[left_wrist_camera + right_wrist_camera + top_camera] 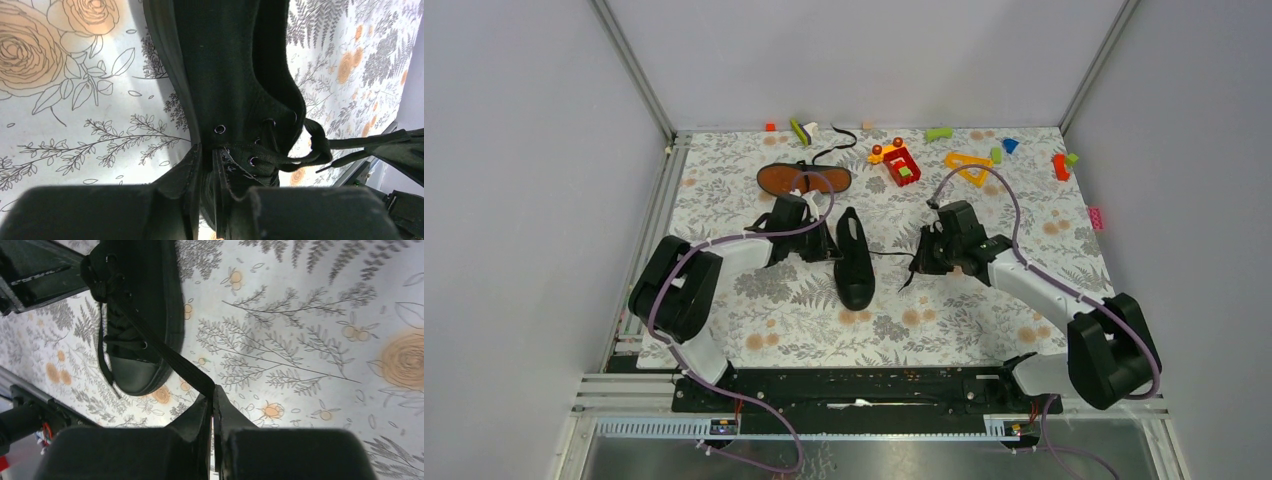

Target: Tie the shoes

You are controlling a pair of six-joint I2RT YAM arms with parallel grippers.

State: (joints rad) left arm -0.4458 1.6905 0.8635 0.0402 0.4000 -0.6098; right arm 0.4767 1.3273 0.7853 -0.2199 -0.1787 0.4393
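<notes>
One black shoe [855, 262] stands upright mid-table, toe toward me. The second shoe [804, 179] lies upside down behind it, its orange-brown sole showing. My left gripper [829, 248] presses against the upright shoe's left side. In the left wrist view its jaws [207, 150] are nearly together at the eyelet edge of the shoe [225, 60], with a dark strand that looks like lace between them. My right gripper [916, 262] sits right of the shoe. It [213, 390] is shut on a flat black lace [170, 357] that runs taut from the shoe [135, 370].
Small toy blocks lie along the far edge: a red one [902, 165], a yellow triangle [969, 165], a green piece [939, 133] and a pink piece [1096, 217] at the right edge. Grey walls close in the floral mat [984, 320].
</notes>
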